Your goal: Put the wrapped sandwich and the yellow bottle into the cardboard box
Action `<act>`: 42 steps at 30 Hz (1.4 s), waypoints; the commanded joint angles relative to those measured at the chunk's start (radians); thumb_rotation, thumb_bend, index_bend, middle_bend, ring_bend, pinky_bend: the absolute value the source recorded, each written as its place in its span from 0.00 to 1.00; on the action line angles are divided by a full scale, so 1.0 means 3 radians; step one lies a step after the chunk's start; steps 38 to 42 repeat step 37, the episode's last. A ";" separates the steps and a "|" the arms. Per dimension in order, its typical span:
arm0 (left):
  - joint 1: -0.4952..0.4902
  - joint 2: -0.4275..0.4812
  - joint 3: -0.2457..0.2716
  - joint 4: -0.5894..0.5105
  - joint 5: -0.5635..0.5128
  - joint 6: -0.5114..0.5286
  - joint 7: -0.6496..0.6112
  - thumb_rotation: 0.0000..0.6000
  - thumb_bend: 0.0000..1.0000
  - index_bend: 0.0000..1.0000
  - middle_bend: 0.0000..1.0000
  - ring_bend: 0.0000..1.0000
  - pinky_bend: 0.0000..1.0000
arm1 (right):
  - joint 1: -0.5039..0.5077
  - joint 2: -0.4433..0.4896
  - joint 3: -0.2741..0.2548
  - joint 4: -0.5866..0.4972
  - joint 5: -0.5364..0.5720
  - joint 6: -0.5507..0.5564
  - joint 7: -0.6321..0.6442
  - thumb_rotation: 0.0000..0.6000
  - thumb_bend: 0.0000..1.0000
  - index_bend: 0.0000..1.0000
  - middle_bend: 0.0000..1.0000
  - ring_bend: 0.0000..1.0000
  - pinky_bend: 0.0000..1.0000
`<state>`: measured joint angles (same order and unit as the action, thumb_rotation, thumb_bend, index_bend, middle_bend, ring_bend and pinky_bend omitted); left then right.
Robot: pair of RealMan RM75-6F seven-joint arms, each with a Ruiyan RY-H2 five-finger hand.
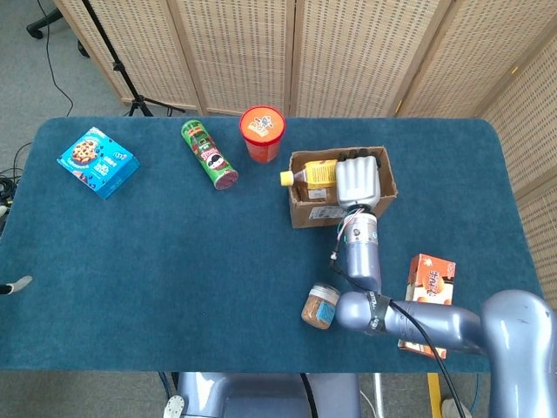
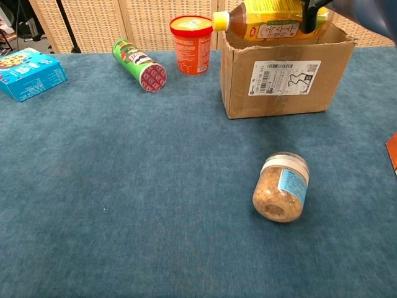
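The yellow bottle [image 1: 315, 173] lies on its side in my right hand [image 1: 358, 181], held over the open top of the cardboard box [image 1: 338, 213]. Its yellow cap sticks out past the box's left wall. In the chest view the bottle [image 2: 268, 21] hangs level, just above the rim of the box [image 2: 285, 81], with dark fingers [image 2: 312, 7] wrapped around its right end. Neither view shows a wrapped sandwich, and the hand and bottle hide most of the box's inside. Only the tip of my left hand shows, at the left edge of the head view.
A jar [image 1: 320, 306] of brown filling lies on its side in front of the box. Left of the box stand a red cup [image 1: 262, 133] and a lying green chip can [image 1: 209, 155]. A blue cookie box [image 1: 97, 162] sits far left, an orange carton [image 1: 426, 305] near the right front edge.
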<state>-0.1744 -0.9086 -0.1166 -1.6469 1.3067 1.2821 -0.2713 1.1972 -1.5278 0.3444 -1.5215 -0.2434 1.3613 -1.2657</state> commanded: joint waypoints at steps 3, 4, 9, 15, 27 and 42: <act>0.0005 0.0001 -0.0002 -0.0008 0.0005 0.0012 0.0007 1.00 0.00 0.00 0.00 0.00 0.00 | -0.0006 0.0003 -0.0018 -0.0024 -0.0192 0.0027 0.0043 1.00 0.00 0.00 0.00 0.00 0.04; 0.0005 0.0000 -0.0001 -0.0008 0.0007 0.0013 0.0008 1.00 0.00 0.00 0.00 0.00 0.00 | -0.0008 0.0006 -0.0013 -0.0034 -0.0198 0.0036 0.0041 1.00 0.00 0.00 0.00 0.00 0.04; 0.0005 0.0001 0.0001 -0.0015 0.0015 0.0010 0.0011 1.00 0.00 0.00 0.00 0.00 0.00 | -0.0034 0.0058 0.0020 -0.0118 -0.0235 0.0067 0.0069 1.00 0.00 0.00 0.00 0.00 0.04; 0.0014 0.0006 0.0015 -0.0025 0.0061 0.0025 0.0001 1.00 0.00 0.00 0.00 0.00 0.00 | -0.0206 0.0412 0.0070 -0.0634 -0.0517 0.0177 0.0304 1.00 0.00 0.00 0.00 0.00 0.03; 0.0099 -0.0070 0.0068 0.0026 0.0221 0.0225 0.0047 1.00 0.00 0.00 0.00 0.00 0.00 | -0.1314 0.1360 -0.0836 -0.1183 -0.2578 0.0157 0.1935 1.00 0.00 0.00 0.00 0.00 0.01; 0.0262 -0.0411 0.0128 0.0364 0.0493 0.0672 0.0039 1.00 0.00 0.00 0.00 0.00 0.00 | -0.2483 0.1256 -0.1600 -0.0252 -0.4146 0.0945 0.3596 1.00 0.00 0.00 0.00 0.00 0.01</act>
